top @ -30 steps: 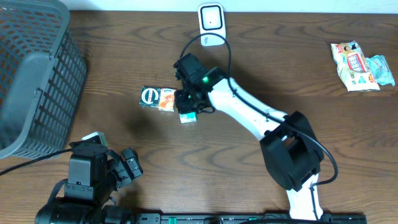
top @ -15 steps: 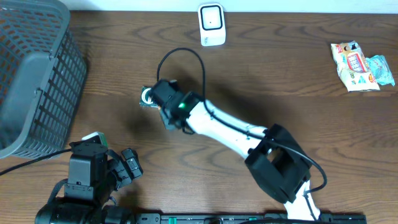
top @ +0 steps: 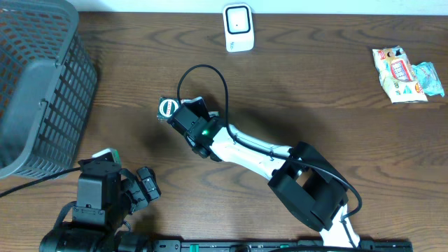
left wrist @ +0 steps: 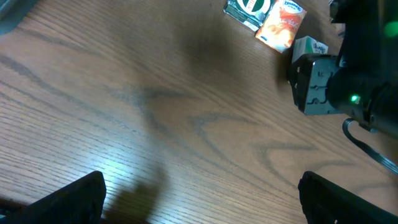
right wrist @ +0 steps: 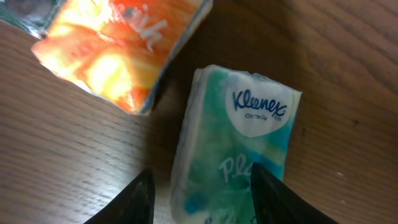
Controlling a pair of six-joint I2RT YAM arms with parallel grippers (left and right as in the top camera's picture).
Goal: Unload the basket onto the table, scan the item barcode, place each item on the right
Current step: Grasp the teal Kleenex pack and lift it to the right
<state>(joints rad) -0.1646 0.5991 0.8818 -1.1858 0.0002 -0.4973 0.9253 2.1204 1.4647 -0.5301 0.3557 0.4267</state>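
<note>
While the right gripper (right wrist: pixel 202 186) stands half-open with one finger over it, we list the Kleenex pack (right wrist: pixel 239 155) as lying flat on the table (right wrist: pixel 74 155), mid-scene, well short of the white scanner (top: pixel 238 28) at the far edge.

- Grip: none yet; a dark gap shows beside one finger.
- Left gripper (left wrist: pixel 202 202): fully spread, empty, near-left corner.
- Neighbour: orange packet (right wrist: pixel 124 50), just beside the pack's far-left corner.
- Hazards, in our judgement: the closing jaws may snag that neighbour. The soft wrapper may crumple and slip when lifted. The barcode, unseen by us, may end up facing away from the scanner.
</note>
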